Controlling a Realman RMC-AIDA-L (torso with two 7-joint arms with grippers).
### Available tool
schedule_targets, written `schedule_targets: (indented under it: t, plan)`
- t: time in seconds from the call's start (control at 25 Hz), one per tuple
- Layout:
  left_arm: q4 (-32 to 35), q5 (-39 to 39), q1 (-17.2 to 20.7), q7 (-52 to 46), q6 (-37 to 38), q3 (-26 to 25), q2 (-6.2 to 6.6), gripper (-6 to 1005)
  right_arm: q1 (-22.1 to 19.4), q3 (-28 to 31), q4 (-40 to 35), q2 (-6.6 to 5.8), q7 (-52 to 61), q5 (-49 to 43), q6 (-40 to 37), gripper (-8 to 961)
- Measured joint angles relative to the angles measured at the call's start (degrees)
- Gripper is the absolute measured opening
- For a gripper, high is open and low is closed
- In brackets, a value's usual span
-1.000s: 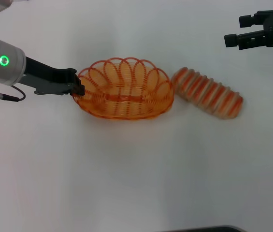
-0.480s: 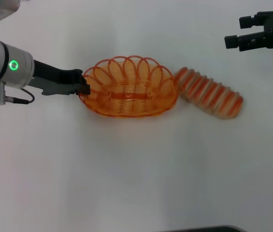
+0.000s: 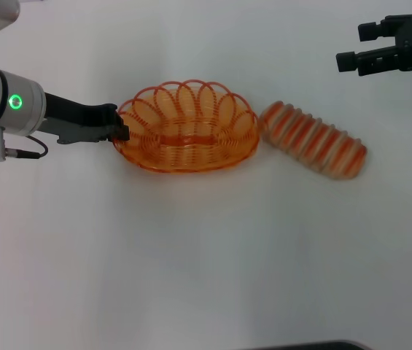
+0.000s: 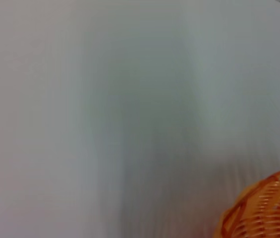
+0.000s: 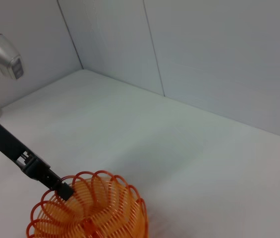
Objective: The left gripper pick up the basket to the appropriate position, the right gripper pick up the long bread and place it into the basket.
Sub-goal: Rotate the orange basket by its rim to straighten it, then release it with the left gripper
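The orange wire basket (image 3: 185, 154) is at the table's middle, empty, long side running left to right. My left gripper (image 3: 120, 130) is shut on the basket's left rim. The basket's right end nearly touches the long bread (image 3: 313, 140), a striped orange and cream loaf lying slantwise on the table. My right gripper (image 3: 357, 46) hovers open and empty at the far right, beyond the bread. The left wrist view catches only a piece of the basket (image 4: 266, 208). The right wrist view shows the basket (image 5: 92, 210) with the left gripper (image 5: 63, 190) on its rim.
The white table (image 3: 206, 255) stretches bare in front of the basket and bread. Grey wall panels (image 5: 204, 54) rise behind the table's far edge. A dark edge (image 3: 315, 345) shows at the very front.
The left gripper shifted the basket a little to the right, then back left and slightly away. The bread and the right gripper have stayed where they were.
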Motion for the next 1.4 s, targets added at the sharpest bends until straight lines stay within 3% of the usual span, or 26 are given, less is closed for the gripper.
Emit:
schedule_targets:
  t: [0.8,1.04,1.24,1.4]
  plan:
    - [-0.32,0.02,0.3,0.0,-0.42,0.03,0.0,87,-0.14,-1.09,0.0,-0.01,-0.72,0.0,-0.19,938]
    - [0.03,0.02,0.34,0.0,0.05,0.11,0.0,213,-0.33,-1.37,0.0,-0.01,-0.86,-0.02,-0.18,938]
    - [0.83,0.02,0.37,0.09,0.39,0.24,0.0,392,-0.34,-1.49,0.0,-0.01,-0.88,-0.16,-0.05,938]
    - [2.51,-0.01,0.87,0.1,0.53,0.22,0.06,416,-0.34,-1.5,0.0,-0.01,-0.88,-0.21,-0.03,938]
